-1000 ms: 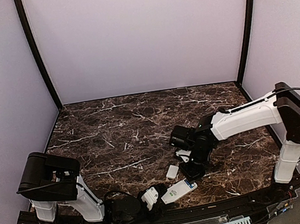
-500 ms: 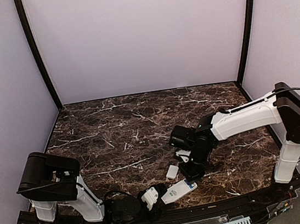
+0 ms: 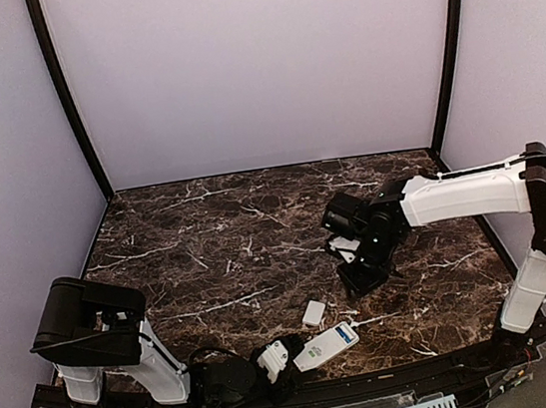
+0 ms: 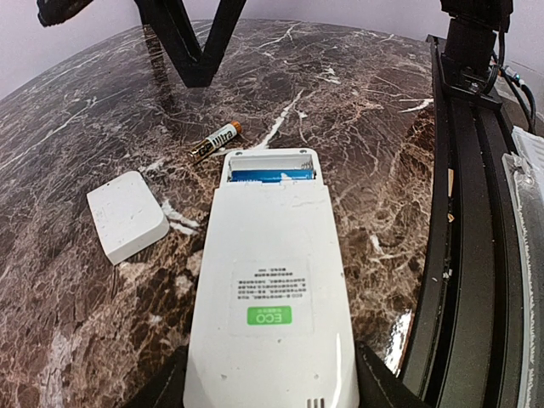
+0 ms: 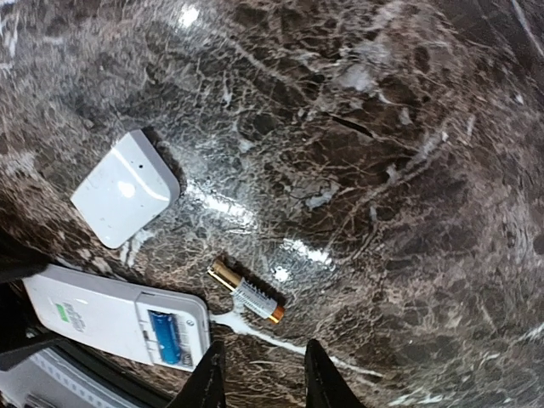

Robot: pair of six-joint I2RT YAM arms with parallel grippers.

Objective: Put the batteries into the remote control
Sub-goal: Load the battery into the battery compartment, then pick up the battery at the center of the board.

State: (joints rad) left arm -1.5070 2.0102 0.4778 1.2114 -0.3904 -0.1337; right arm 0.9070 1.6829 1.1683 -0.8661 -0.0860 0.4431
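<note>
You're backing the right claw off, parted, empty — one battery seated, second battery loose; left claw clamping the remote.

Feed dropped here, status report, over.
Left gripper clamps remote. Right gripper open, empty. First battery seated, second battery loose on table, cover off. Nothing blocking the bay.

I note white remote back up, its end bay uncovered, one blue battery seated inside. Second battery lies loose on desk just beyond.
</note>
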